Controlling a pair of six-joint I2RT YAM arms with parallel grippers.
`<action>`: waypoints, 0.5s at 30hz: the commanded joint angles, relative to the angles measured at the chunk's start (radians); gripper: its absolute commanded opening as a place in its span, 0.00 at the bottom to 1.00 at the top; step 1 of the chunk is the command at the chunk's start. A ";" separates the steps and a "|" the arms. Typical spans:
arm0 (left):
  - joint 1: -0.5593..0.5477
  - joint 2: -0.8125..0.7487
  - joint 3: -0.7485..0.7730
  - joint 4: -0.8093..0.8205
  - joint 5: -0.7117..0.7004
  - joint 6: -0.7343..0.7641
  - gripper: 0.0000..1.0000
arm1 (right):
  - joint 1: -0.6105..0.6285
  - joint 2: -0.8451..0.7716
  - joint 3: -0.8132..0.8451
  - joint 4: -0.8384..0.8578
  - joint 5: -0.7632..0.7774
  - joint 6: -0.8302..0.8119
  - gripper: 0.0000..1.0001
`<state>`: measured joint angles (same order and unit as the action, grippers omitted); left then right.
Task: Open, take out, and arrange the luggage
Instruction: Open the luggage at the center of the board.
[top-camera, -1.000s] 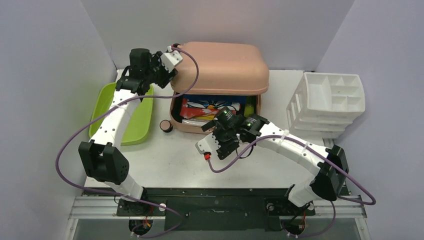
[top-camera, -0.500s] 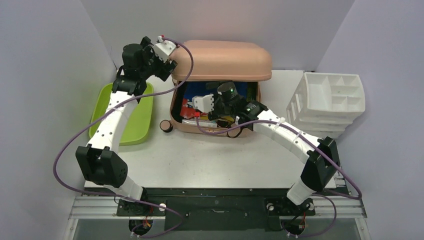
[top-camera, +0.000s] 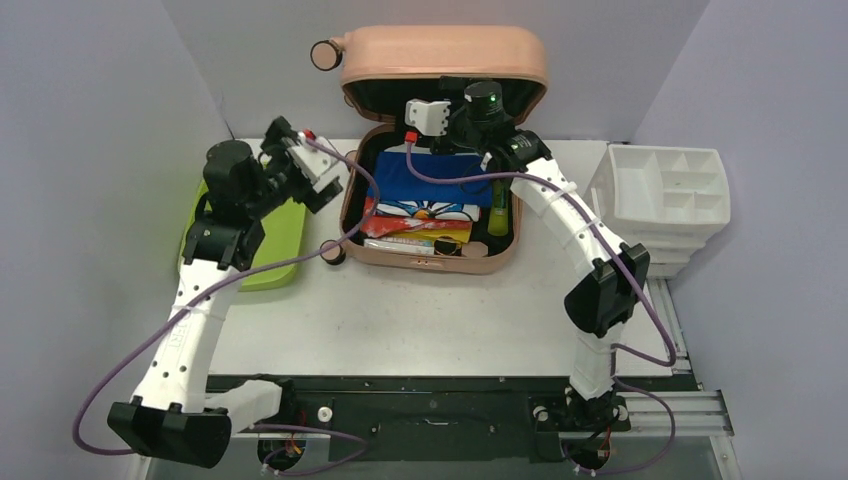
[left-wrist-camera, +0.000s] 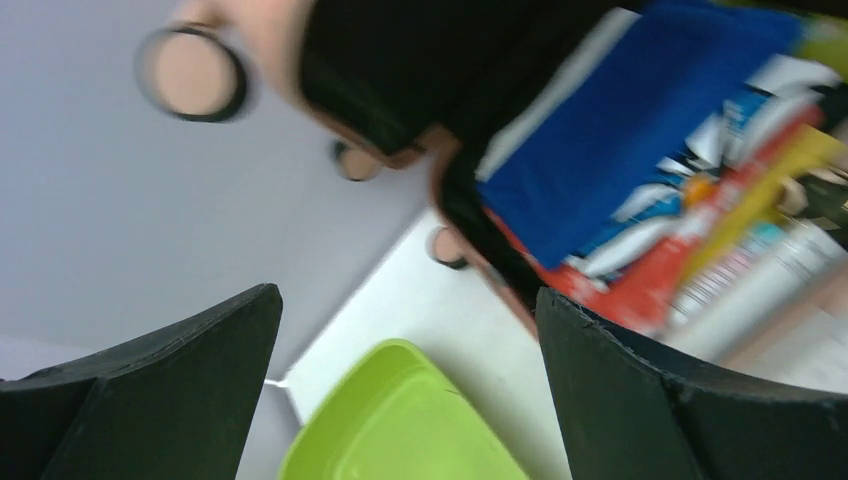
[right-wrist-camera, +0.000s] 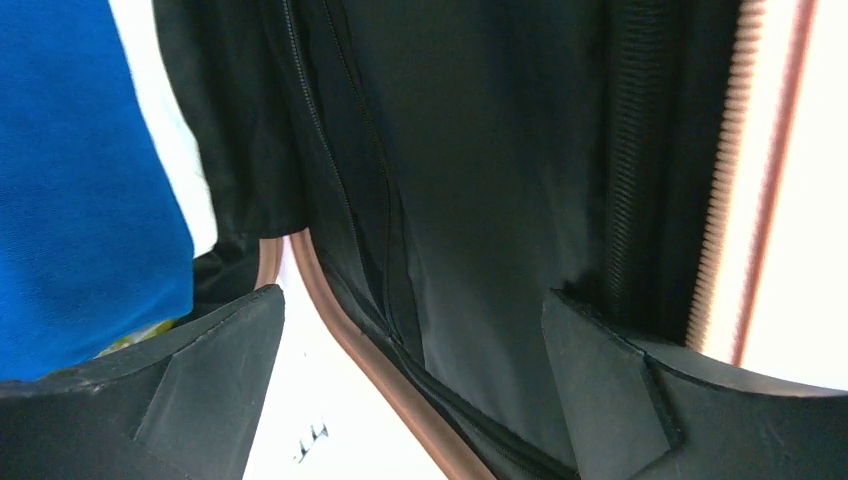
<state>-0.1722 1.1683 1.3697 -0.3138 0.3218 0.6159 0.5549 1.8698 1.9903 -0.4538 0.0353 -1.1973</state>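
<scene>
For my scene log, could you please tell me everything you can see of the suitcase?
The suitcase is a rounded salmon-pink hard shell with black lining. It lies open on the table: the lid stands up by the back wall, the base lies flat, packed with a blue cloth, bright packets and a green tube. Black-rimmed wheels show on one side. The open right hand reaches in at the lid's lining; contact is unclear.

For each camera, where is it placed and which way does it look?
Top external: above, behind the arms, looking down at table and open luggage; both arms show.
Left wrist: on the left arm, facing luggage and green tub; open left gripper shows.
Right wrist: at the luggage lid, facing black lining; open right gripper shows.
All share blue cloth.
</scene>
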 joint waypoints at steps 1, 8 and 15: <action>-0.079 0.014 -0.125 -0.273 0.236 0.196 0.96 | -0.043 0.077 0.091 0.051 -0.014 -0.042 0.97; -0.317 0.146 -0.252 -0.218 0.115 0.255 0.96 | -0.095 0.148 0.150 0.120 0.002 -0.024 0.98; -0.394 0.304 -0.159 -0.281 0.141 0.278 0.96 | -0.103 0.124 0.143 0.105 -0.017 -0.019 0.98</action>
<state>-0.5385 1.4441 1.1206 -0.5705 0.4335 0.8581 0.4656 2.0403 2.0804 -0.4225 0.0200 -1.2232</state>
